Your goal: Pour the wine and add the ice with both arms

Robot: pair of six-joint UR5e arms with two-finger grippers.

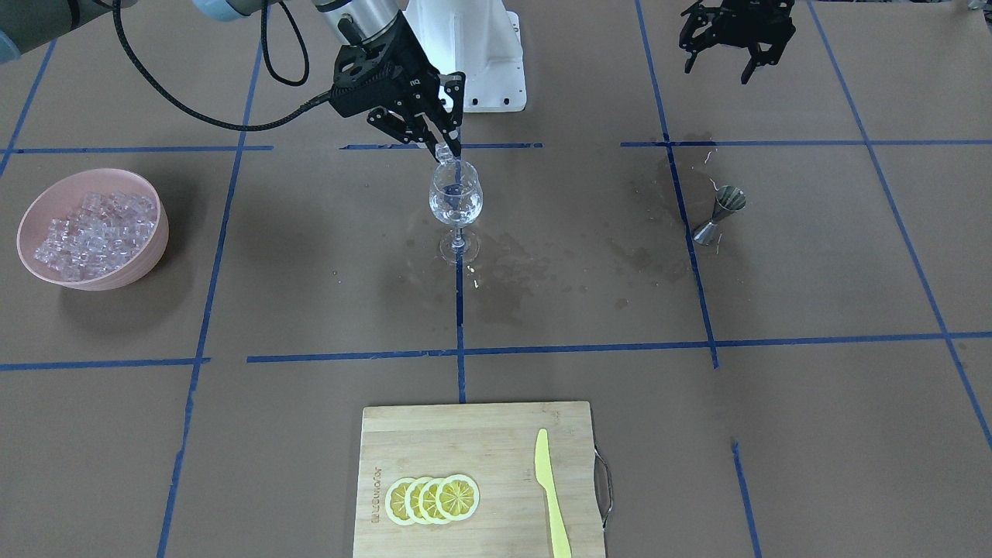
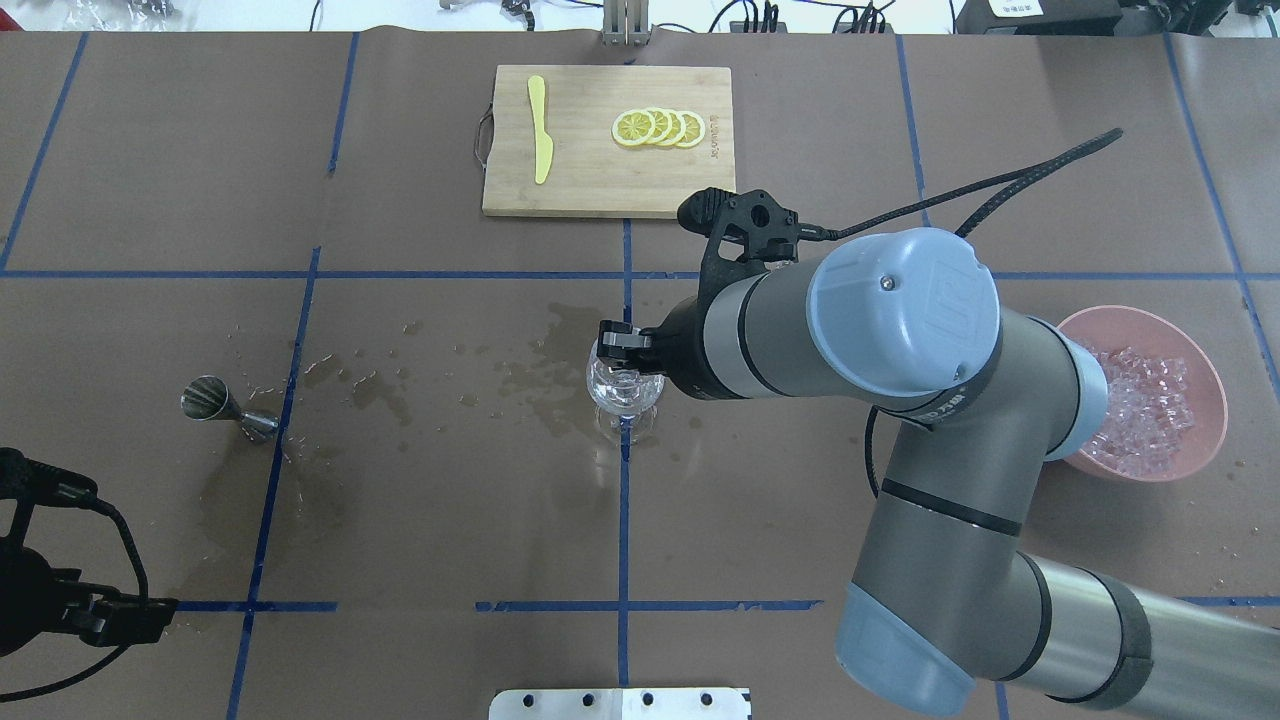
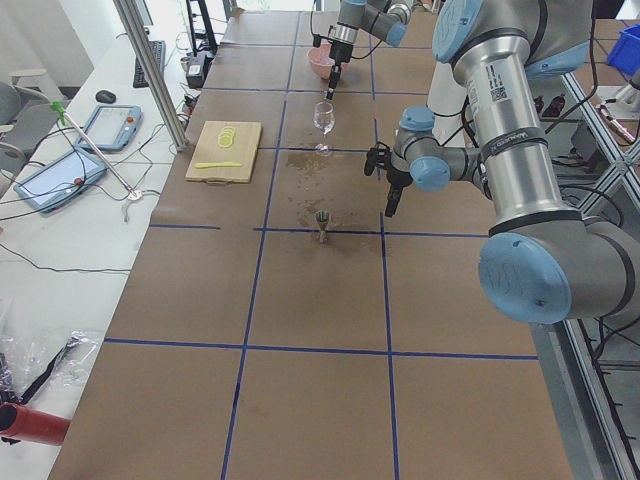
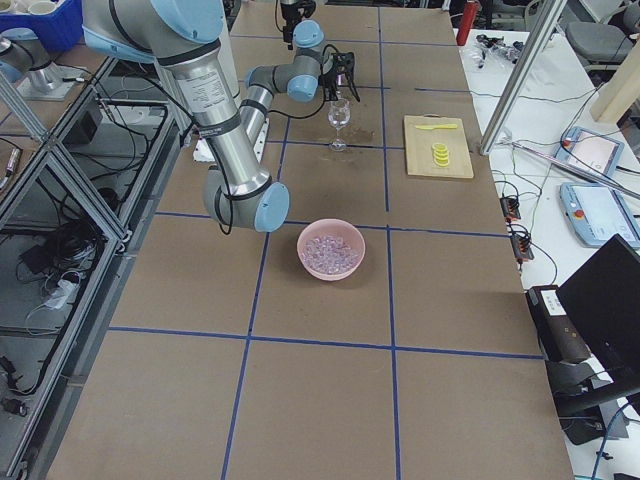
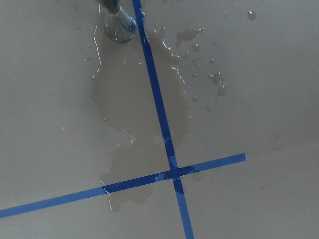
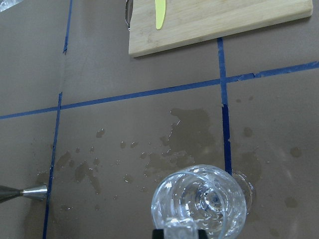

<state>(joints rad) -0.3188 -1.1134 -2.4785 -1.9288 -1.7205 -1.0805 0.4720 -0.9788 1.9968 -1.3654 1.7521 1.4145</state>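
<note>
hovering just above the rim of the wine glass (image 1: 456, 198), the right pincer (image 1: 448, 149) is clenched on one clear ice cube (image 6: 182, 230), which sits between its fingertips directly over the bowl of the glass. the glass stands upright on the brown surface (image 1: 310, 310), with clear glinting contents inside; whether these are cubes or liquid cannot be told. wet patches (image 1: 504, 271) spread around its foot. well apart from the glass, on the robot's right, a pink bowl (image 1: 147, 256) holds the rest of the ice (image 1: 93, 232). on the robot's left of the glass a metal jigger (image 1: 719, 214) stands upright. the left pincer (image 1: 718, 71) hangs released, fingers spread, well apart from the glass on that same side. beyond the glass, away from the robot, a cutting board (image 1: 465, 434) carries lemon slices (image 1: 432, 498) and a yellow knife (image 1: 552, 504).
</note>
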